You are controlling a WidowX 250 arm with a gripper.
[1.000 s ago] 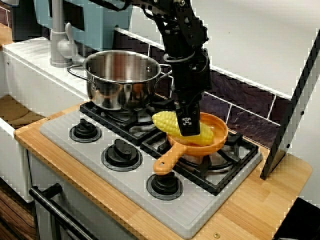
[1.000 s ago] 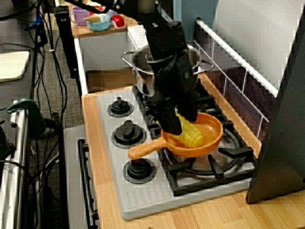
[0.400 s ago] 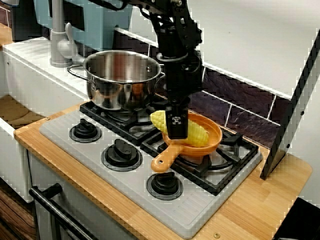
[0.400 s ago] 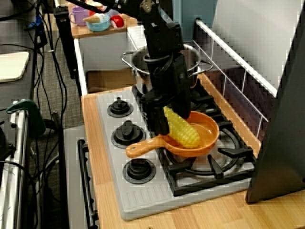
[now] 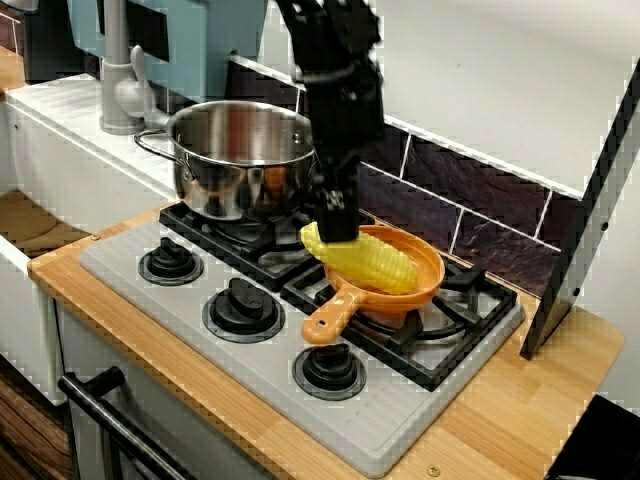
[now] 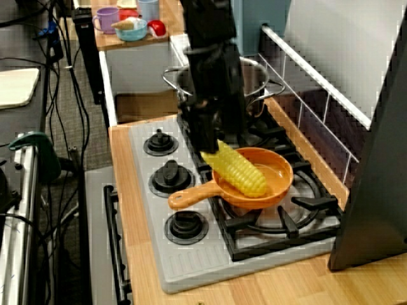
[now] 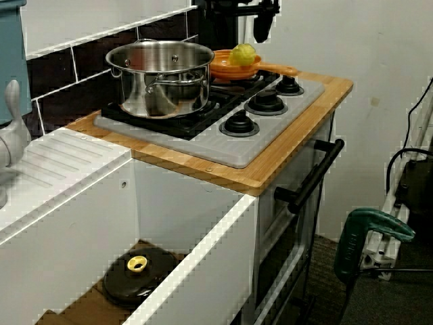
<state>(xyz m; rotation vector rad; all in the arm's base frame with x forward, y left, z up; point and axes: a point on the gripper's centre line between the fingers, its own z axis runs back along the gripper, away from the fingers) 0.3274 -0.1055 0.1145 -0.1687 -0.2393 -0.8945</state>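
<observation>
A yellow corn cob [image 5: 362,258] lies slanted in the orange frying pan [image 5: 425,283] on the stove's right front burner. The cob's left end sticks out over the pan rim. My gripper [image 5: 337,222] hangs just above that left end, open and holding nothing. From the high side view the gripper [image 6: 213,136] is right up against the corn [image 6: 236,171], with the pan [image 6: 276,184] below it. From the sink end, the corn [image 7: 242,54] shows in the pan [image 7: 223,66] behind the steel pot [image 7: 162,78].
The steel pot [image 5: 245,155] stands on the back left burner, close beside my arm. Three black knobs [image 5: 240,305] line the stove front. A black panel [image 5: 585,220] leans at the right. A sink holding a dark lid [image 7: 139,274] lies to the left.
The gripper has let go of the corn, risen and shifted left toward the pot. The pan and corn slid slightly left and now rest still.
</observation>
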